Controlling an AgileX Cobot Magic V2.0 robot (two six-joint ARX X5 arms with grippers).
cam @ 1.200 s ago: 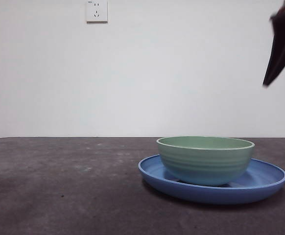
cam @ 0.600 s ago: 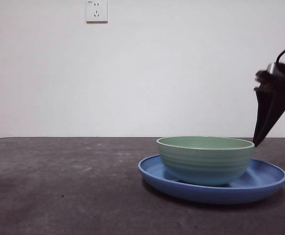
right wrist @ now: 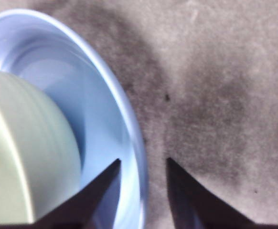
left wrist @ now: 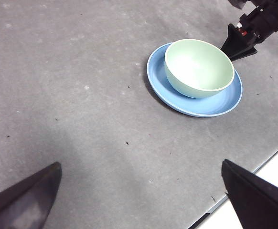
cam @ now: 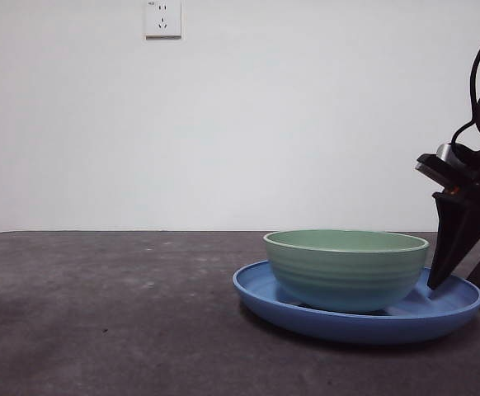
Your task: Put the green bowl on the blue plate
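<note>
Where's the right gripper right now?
The right gripper is down at the blue plate, its open jaws straddling the plate's rim beside the green bowl; in the front view it shows at the right edge.
</note>
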